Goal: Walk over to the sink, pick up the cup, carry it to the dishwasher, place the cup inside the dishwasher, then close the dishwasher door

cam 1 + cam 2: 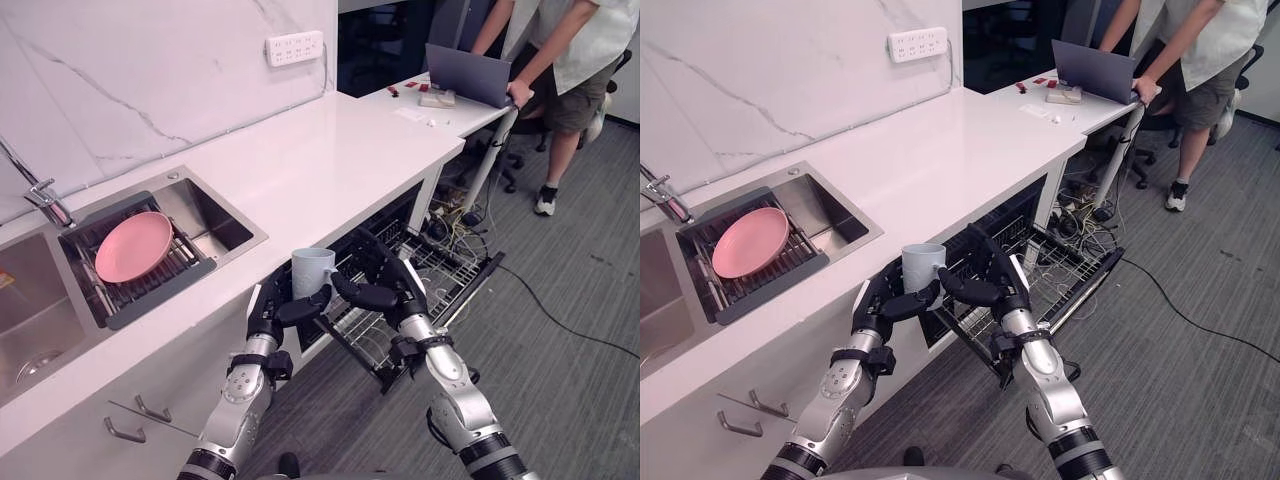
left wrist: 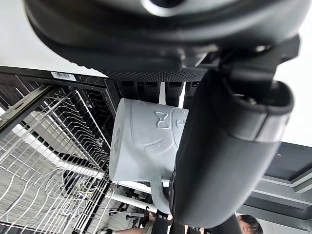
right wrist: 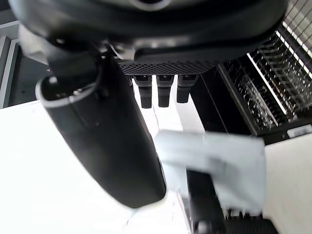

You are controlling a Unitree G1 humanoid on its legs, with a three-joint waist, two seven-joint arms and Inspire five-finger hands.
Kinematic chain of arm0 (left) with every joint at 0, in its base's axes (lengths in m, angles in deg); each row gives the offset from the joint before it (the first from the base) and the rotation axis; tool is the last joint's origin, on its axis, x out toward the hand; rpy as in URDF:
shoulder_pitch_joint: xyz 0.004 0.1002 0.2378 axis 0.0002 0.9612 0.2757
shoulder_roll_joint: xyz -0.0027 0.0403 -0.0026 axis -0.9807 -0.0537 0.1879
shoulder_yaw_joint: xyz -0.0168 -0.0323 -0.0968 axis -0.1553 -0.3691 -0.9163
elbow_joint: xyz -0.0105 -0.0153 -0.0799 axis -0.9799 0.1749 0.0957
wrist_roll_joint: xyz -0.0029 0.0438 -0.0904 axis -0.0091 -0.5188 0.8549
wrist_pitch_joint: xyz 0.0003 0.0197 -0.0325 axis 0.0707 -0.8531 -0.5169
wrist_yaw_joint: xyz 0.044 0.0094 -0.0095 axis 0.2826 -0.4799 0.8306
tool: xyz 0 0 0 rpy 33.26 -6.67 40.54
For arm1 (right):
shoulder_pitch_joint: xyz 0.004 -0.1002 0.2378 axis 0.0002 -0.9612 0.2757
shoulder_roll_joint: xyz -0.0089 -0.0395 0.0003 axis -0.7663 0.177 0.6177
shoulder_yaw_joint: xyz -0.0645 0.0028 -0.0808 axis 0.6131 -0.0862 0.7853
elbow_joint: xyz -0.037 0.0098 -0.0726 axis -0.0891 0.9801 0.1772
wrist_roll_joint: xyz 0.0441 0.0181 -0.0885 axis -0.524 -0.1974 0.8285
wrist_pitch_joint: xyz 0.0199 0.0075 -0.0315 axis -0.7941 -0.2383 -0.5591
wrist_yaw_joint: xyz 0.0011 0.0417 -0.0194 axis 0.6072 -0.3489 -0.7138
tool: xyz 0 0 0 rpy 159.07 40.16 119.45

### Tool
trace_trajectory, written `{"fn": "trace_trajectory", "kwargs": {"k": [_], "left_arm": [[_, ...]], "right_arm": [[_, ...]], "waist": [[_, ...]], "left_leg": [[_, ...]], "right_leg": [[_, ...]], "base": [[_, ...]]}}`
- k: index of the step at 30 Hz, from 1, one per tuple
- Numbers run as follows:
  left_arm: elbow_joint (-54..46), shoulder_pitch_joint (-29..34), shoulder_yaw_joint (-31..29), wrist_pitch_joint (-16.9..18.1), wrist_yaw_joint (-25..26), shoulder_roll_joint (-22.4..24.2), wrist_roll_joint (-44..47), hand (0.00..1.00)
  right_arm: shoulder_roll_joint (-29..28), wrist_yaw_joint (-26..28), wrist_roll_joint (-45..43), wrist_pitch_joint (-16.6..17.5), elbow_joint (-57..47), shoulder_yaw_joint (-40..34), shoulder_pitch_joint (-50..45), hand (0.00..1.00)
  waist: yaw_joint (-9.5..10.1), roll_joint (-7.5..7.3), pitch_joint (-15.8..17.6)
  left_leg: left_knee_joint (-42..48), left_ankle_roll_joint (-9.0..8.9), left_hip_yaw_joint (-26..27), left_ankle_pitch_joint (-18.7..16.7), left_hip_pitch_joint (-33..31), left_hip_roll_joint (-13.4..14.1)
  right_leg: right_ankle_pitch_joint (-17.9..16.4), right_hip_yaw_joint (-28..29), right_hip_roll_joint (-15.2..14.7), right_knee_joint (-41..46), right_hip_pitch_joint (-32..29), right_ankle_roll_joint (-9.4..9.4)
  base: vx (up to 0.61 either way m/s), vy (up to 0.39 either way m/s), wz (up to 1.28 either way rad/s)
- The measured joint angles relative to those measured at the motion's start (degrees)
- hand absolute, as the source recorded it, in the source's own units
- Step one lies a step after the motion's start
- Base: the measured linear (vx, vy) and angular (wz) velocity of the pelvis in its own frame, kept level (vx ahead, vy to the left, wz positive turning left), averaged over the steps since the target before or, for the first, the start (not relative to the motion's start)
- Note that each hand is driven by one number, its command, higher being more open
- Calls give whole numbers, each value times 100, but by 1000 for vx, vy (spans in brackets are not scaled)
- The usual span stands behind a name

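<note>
White stone counter fills the upper left and middle of the head views, with the robot at its front edge. Below it, right of centre, the dishwasher stands open, its wire rack drawn out over the grey floor. At the left sits the sink, with a pink plate lying on a dark drainer. At the upper right a person leans over a laptop, well apart from my work.

Both hands meet at lower centre. My left hand holds the cup, thumb curled across its lower part, fingers behind it. The cup is pale grey and upright, up in the air at the counter's edge, just beside the near corner of the rack. My right hand is spread fairly wide over the rack, with its thumb reaching toward the cup's handle. I cannot tell whether it touches.

As I judge it, the pick-up is done and the carry nearly so. Left to do: set the cup in the rack, let go, then close the door.
</note>
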Motion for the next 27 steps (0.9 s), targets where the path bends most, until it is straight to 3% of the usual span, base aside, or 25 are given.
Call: {"fn": "trace_trajectory", "kwargs": {"k": [3,22,23,27], "left_arm": [[3,7,26,7,5,197,34,30],[-91,-61,505,-6,-38,298,-207,30],[-101,-110,576,-12,-37,296,-253,30],[-101,-321,588,-113,0,276,-247,30]], "right_arm": [[-170,-52,1,0,10,-6,5,90],[-168,-373,124,-4,272,-37,29,90],[-166,-400,-19,-3,314,-82,76,30],[-158,-468,-278,37,401,-101,235,30]], "waist": [[-3,0,0],[-36,1,-2],[-34,1,-2],[-22,0,-2]], "left_leg": [[-1,-6,13,3,14,17],[-5,-27,-71,12,0,34],[-5,-31,-97,21,-22,33],[-4,-36,-144,42,-61,37]], "right_leg": [[7,13,15,-5,5,-10],[33,-101,31,-111,90,-30],[33,-127,31,-112,84,-30],[34,-175,37,-111,69,-31]], "base": [[0,0,0],[4,1,2],[0,1,9],[-3,-1,8]]}}
